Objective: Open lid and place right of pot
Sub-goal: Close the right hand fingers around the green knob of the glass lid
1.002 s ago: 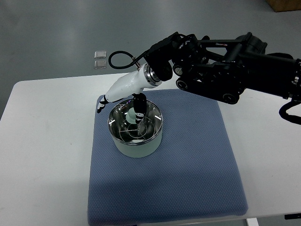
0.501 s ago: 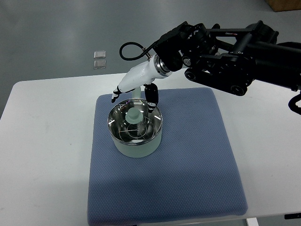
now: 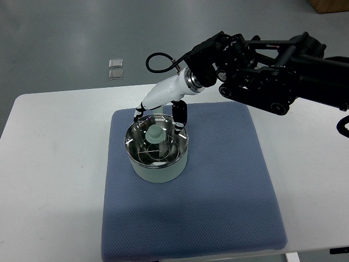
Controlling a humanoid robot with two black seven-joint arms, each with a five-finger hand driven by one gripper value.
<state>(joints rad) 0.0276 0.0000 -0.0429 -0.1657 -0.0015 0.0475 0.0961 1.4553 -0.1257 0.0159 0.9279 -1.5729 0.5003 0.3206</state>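
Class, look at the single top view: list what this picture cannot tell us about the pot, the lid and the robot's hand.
- Pot contents: only partly visible through the glass lid in the top view.
- Right hand: whether its fingertips touch the lid's rim is unclear from above.
- Left arm: outside the picture.
- Two small squares on the floor: too small to identify.

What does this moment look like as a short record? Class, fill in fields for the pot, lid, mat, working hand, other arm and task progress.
Pot: pale green pot, upright on the mat
Lid: glass lid with pale knob, on the pot
Mat: blue mat on white table
Working hand: right hand, at the pot's far rim, holding nothing
Other arm: not in view
Task progress: lid not yet lifted
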